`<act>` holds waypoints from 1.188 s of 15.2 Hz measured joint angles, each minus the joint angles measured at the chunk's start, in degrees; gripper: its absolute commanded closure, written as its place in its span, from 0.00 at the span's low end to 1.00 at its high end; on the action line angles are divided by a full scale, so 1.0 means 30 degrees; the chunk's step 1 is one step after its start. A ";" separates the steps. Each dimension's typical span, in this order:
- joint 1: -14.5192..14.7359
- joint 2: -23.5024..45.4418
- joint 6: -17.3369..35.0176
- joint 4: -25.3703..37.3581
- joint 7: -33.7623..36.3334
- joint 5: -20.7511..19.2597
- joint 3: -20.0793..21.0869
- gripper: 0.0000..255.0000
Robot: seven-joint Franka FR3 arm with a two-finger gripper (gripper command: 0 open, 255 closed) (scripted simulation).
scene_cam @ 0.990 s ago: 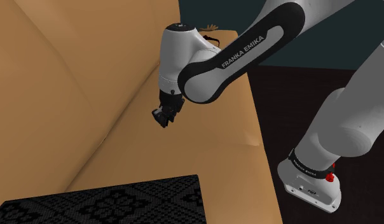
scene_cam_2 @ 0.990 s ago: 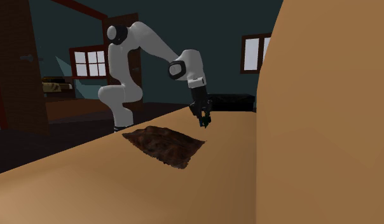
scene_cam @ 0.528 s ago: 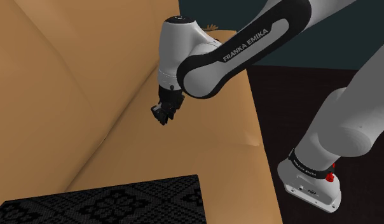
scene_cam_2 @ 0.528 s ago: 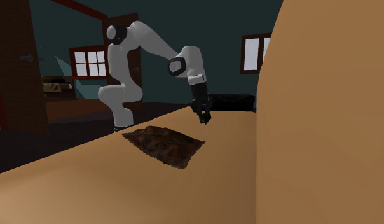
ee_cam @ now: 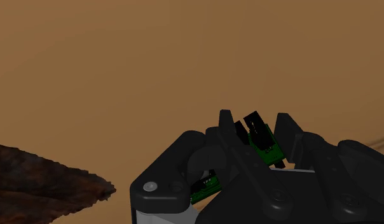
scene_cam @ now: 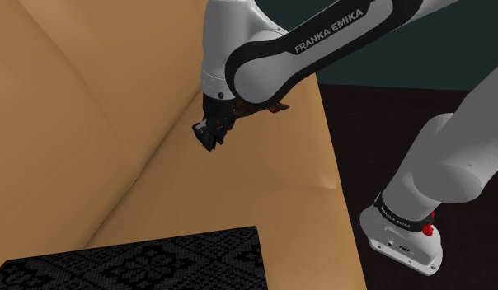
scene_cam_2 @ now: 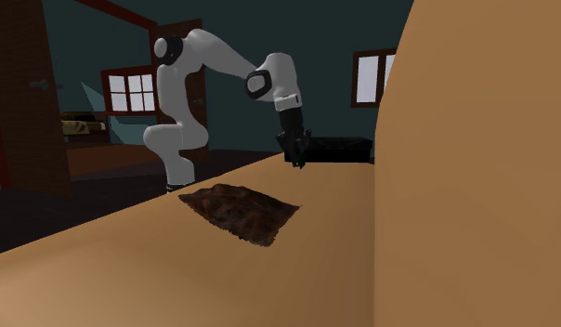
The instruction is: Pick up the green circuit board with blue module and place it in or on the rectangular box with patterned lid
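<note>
Noted green circuit board (ee_cam: 266,145) pinched betw. fingers of black gripper (ee_cam: 260,127), up in the air over tan seat (scene_cam: 264,189), well apart from box w/ patterned lid (scene_cam: 157,259). Also caught more of its green lower down, by the palm. Judged light, thin, stiff; prob. fragile at pins & solder joints, so no squeezing harder than needed. Judged slick on flat faces; best taken across the bare board, clear of the module. Could not make out blue module in wrist view. Found jaws partly open, gap much wider than the board's thickness, pads pressing it from both sides. Touching nothing else, as far as visible. Judged carry to box as step in hand. Worth watching for twist/slip in grip en route.
</note>
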 measured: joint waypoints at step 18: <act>-0.0018 -0.1472 -0.4794 0.3403 -0.0346 0.0393 -0.0525 1.00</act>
